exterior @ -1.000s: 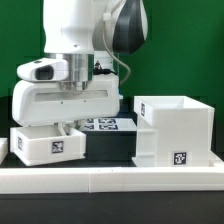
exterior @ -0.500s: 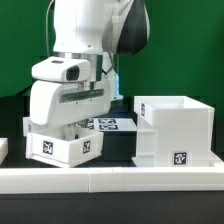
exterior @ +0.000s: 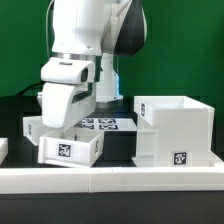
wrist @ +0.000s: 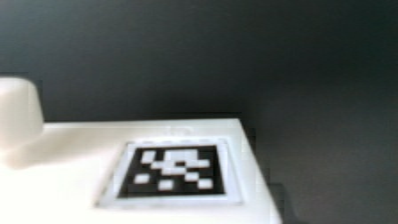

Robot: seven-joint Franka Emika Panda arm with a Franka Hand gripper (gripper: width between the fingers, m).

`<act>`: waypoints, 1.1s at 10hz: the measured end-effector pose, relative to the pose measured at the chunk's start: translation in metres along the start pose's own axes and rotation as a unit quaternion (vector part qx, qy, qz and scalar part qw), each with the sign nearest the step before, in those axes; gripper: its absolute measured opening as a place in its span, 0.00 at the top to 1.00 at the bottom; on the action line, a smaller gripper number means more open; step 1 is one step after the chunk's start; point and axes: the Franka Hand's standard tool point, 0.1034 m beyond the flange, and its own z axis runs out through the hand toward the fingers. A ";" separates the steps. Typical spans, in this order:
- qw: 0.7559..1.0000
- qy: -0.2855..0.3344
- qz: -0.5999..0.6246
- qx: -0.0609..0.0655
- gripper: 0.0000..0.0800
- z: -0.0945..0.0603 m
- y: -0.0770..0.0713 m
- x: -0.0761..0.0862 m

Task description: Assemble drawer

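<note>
The large boxy white housing (exterior: 176, 128) stands at the exterior view's right, with a tag low on its front. My gripper (exterior: 70, 127) reaches down into a small white open-top tray (exterior: 72, 149) and holds it by a wall, tilted, just above the table left of the housing. My fingertips are hidden by the hand and the tray. Another small white tray (exterior: 31, 128) shows partly behind it. In the wrist view a white tray face with a tag (wrist: 173, 171) fills the lower part, over the dark table.
The marker board (exterior: 108, 124) lies flat on the black table between the held tray and the housing. A long low white rail (exterior: 120, 180) runs along the front. A small white piece (exterior: 3, 149) sits at the far left edge.
The hand has turned almost in place. The held tray went with it, turning and moving toward the housing, and uncovered the other tray behind it.
</note>
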 end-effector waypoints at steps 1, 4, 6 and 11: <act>1.000 -0.001 -0.005 0.004 0.95 -0.001 0.002 0.003; 1.000 -0.003 -0.010 0.021 0.95 -0.002 0.009 0.010; 0.999 -0.004 -0.010 0.035 0.95 -0.001 0.006 0.010; 0.998 0.002 -0.042 0.041 0.95 0.006 -0.001 0.029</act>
